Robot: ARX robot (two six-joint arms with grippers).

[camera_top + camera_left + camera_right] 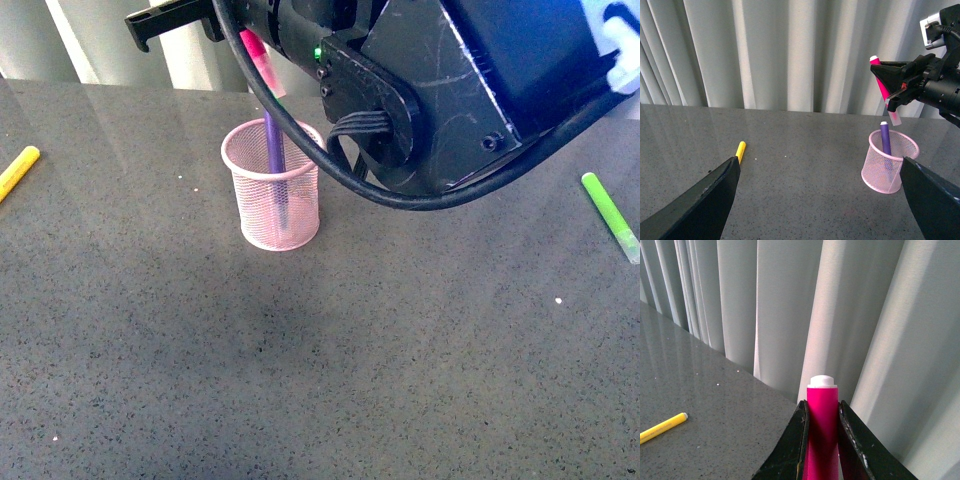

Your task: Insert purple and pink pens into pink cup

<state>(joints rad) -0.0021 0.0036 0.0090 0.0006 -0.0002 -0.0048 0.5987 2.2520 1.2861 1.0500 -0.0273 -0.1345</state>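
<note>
The right gripper point(822, 407) is clamped on the pink pen point(822, 435), its two black fingers point(855, 447) pressing the barrel from either side, with the pen's white butt end poking out past the fingertips. The left wrist view shows that pen tilted in the air, whitish cap pointing down, just above the cup point(887, 165) and clear of its rim. The purple pen point(275, 150) stands inside the cup, leaning against the mesh wall, its top rising past the rim. The cup sits upright on the grey speckled table point(300, 380), partly under the right arm in the front view. The left gripper point(818, 160) is spread wide and holds nothing, hanging high over the table, well apart from the cup. A yellow marker point(18, 170) lies near the table's far left edge, a green marker point(610, 215) at the far right. A pale curtain point(790, 50) hangs behind the table.
</note>
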